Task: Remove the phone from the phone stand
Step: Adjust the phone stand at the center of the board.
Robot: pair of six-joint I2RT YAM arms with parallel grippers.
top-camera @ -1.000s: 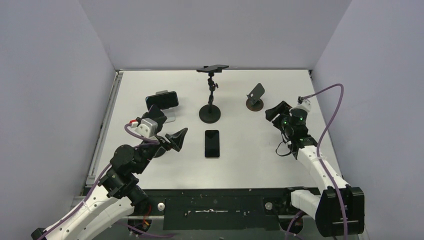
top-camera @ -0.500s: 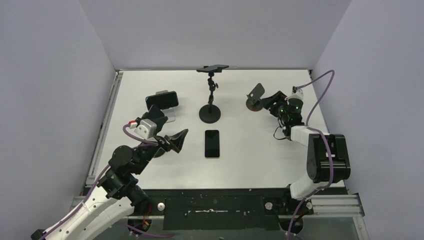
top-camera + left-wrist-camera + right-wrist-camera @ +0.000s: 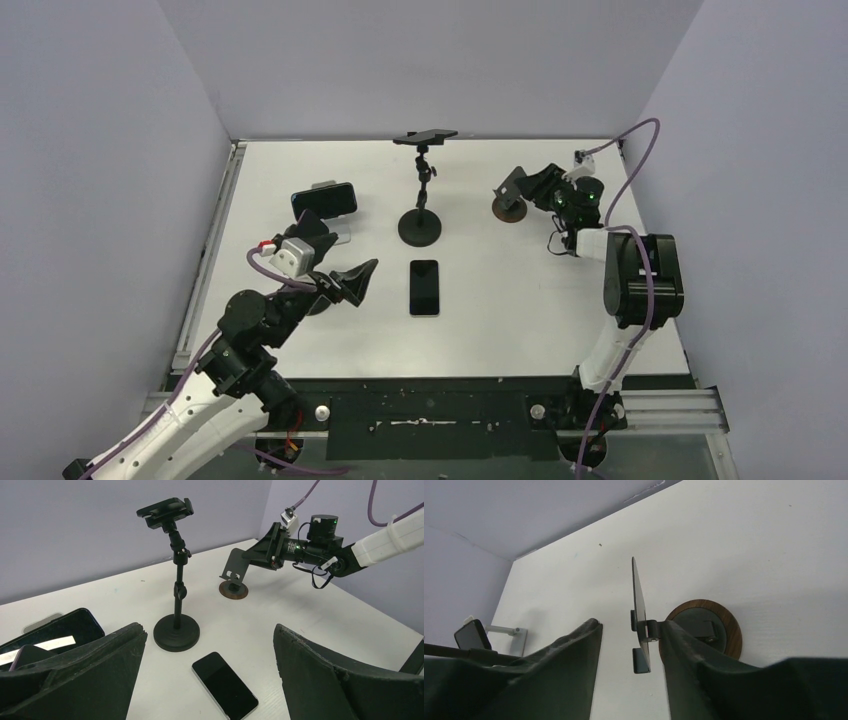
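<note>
The right gripper (image 3: 630, 630) has swung onto the far stand (image 3: 638, 595), fingers spread astride its bare plate; the left gripper (image 3: 355, 278) gapes idle, the docked phone (image 3: 324, 199) untouched

Light is even and diffuse, falling from above, and all 3 views are bright. In the top view the white surface (image 3: 520, 300) is evenly lit. The tripod stand (image 3: 420, 226) throws only a faint, short shadow at its base. The screen of the flat phone (image 3: 424, 287) is dark, without glare. In the left wrist view the left hand (image 3: 208, 630) has near, slightly soft fingers (image 3: 75, 675), while the background is sharp. In the right wrist view the right hand (image 3: 630, 625) is dark and underexposed, its fingers (image 3: 549, 680) blurred. The thin stand plate (image 3: 639, 610) is crisp.
</note>
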